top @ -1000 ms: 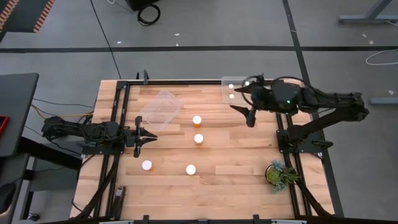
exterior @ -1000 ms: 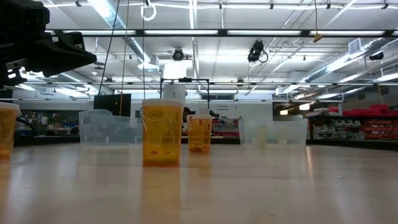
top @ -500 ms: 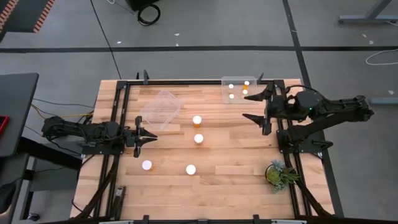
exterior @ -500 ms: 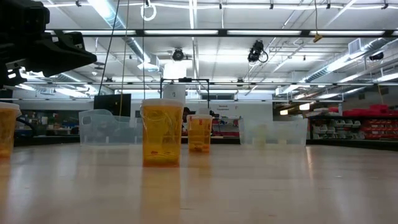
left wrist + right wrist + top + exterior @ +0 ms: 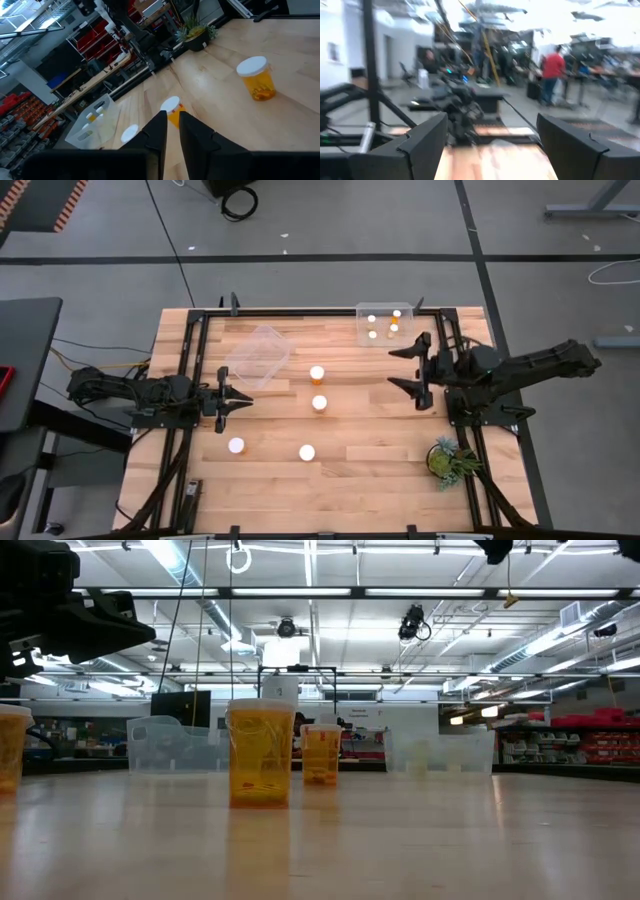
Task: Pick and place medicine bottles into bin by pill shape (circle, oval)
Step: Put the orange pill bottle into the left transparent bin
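Four orange medicine bottles with white caps stand on the table: two mid-table (image 5: 316, 372) (image 5: 319, 403) and two nearer the front (image 5: 236, 445) (image 5: 306, 451). Four more lie in the clear bin (image 5: 384, 340) at the far right. A second clear bin (image 5: 258, 356) at the far left holds nothing. My right gripper (image 5: 413, 369) is open and empty, above the table just near-side of the right bin. My left gripper (image 5: 237, 396) is slightly open and empty at the left, pointing at the mid-table bottles (image 5: 171, 107).
A small green potted plant (image 5: 448, 460) stands at the near right corner. Dark frame rails run along the table's left, right and far sides. In the low view, bottles (image 5: 260, 754) (image 5: 321, 753) stand between the bins. People show in the room beyond in the right wrist view.
My right gripper, open throughout, has drawn back from over the right bin toward the table's near and right edges. It has turned so that its fingers now point toward the table's left. The bottles have not moved.
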